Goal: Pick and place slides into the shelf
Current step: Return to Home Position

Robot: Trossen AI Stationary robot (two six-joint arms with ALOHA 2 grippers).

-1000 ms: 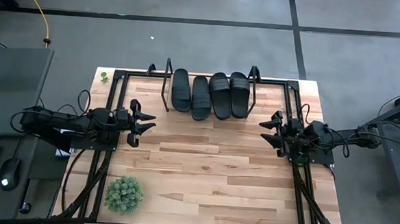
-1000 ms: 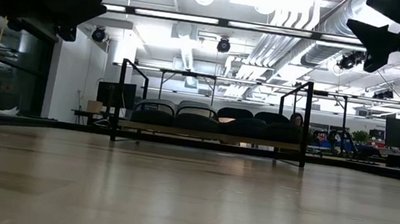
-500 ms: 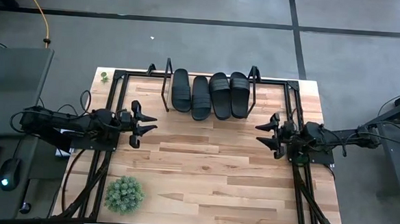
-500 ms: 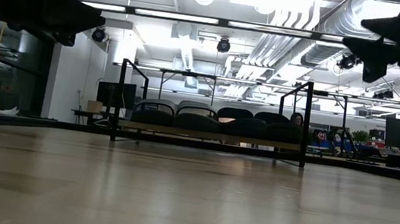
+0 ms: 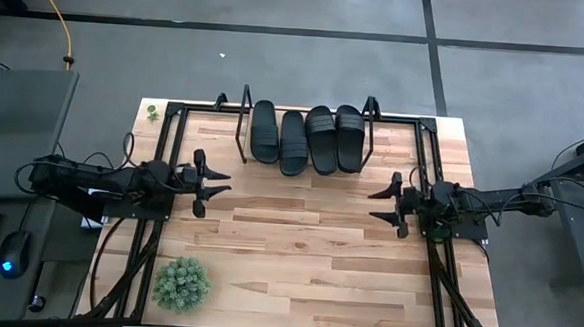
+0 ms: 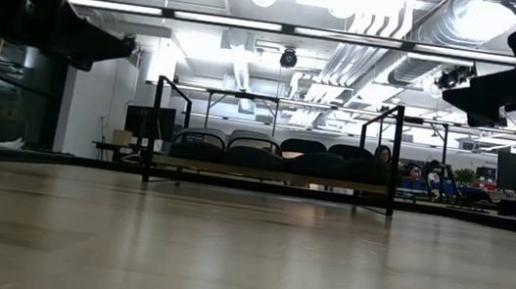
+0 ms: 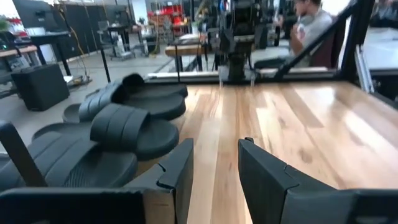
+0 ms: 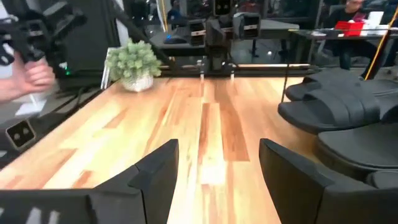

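Four black slides [image 5: 306, 137] lie side by side on the shelf [image 5: 371, 123] at the table's far edge, soles down on its wooden board [image 6: 269, 176] between the black wire end frames. The left wrist view shows the slides [image 7: 124, 124], and so does the right wrist view [image 8: 348, 118]. My left gripper [image 5: 221, 182] [image 7: 214, 149] hovers open over the table's left side, fingers pointing right. My right gripper [image 5: 378, 205] [image 8: 217, 149] hovers open over the right side, fingers pointing left. Both are nearer than the shelf and hold nothing.
A small potted plant [image 5: 182, 283] stands near the table's near-left corner. Black frame rails [image 5: 162, 157] run along the left and right table edges. Bare wood [image 5: 298, 234] lies between the grippers. A person's hand [image 8: 31, 71] shows beyond the near edge, and a seated person [image 7: 311, 25] beyond the right.
Both grippers have come down a little. The right gripper has also shifted toward the table's near edge and slightly leftward. The slides and the shelf have stayed still.
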